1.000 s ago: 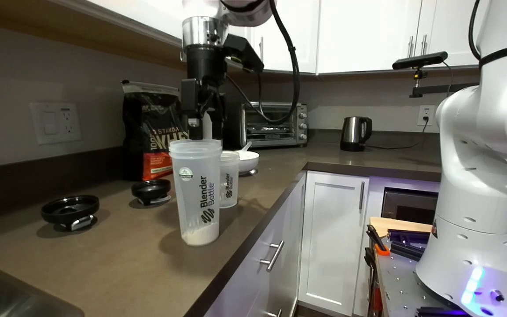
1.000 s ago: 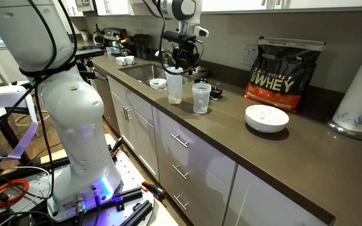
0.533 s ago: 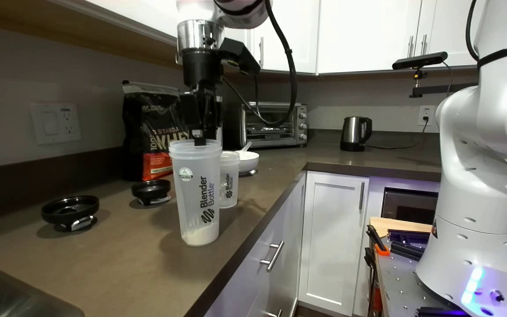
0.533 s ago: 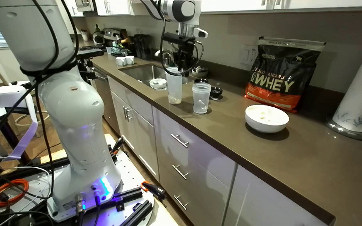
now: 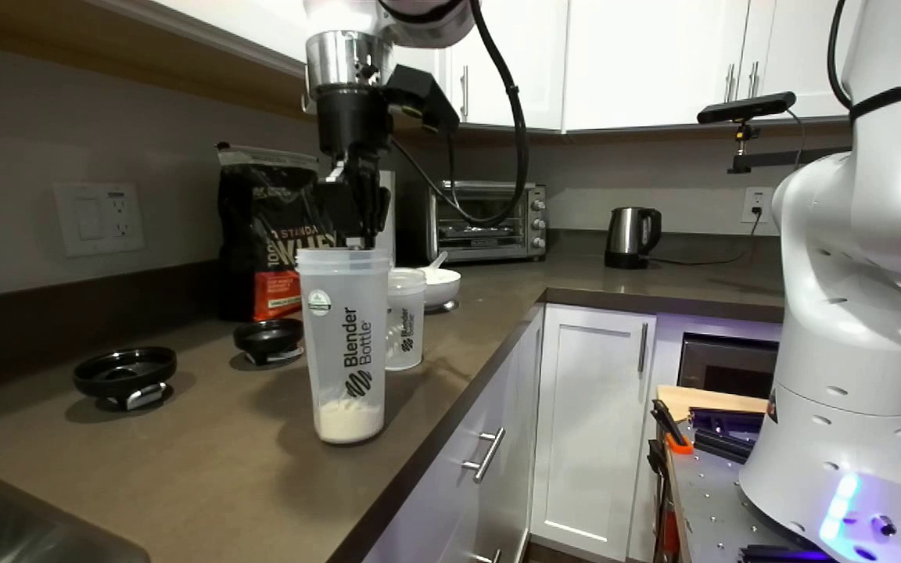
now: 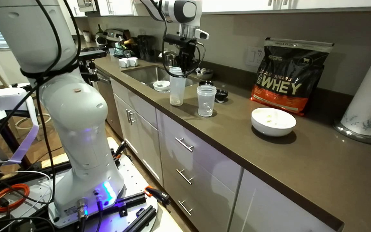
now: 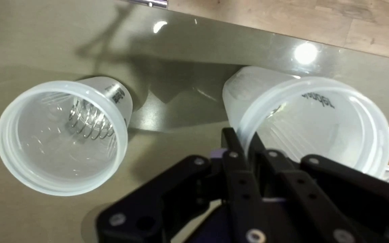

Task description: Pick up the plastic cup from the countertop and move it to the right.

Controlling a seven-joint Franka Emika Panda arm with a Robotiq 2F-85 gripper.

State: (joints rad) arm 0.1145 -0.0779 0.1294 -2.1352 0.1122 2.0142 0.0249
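One kitchen: it comprised white cabinets point(image 5: 595, 422), a grey-brown worktop point(image 6: 314, 161), an inset metal sink point(image 6: 147, 73), a toaster oven point(image 5: 489, 241), an electric kettle point(image 5: 626, 237) and a paper-towel roll point(image 6: 369, 98).

The countertop point(image 6: 317, 167) carries bowl point(image 6: 273, 126); kettle point(image 5: 626, 236); whey bag point(image 6: 290, 75).

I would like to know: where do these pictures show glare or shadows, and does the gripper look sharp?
Wrist view: a round glare on the countertop near its edge, and the gripper looks somewhat soft; an exterior view: a diffuse shadow beside the taller shaker cup; both exterior views: a bright blue glow on the robot base.
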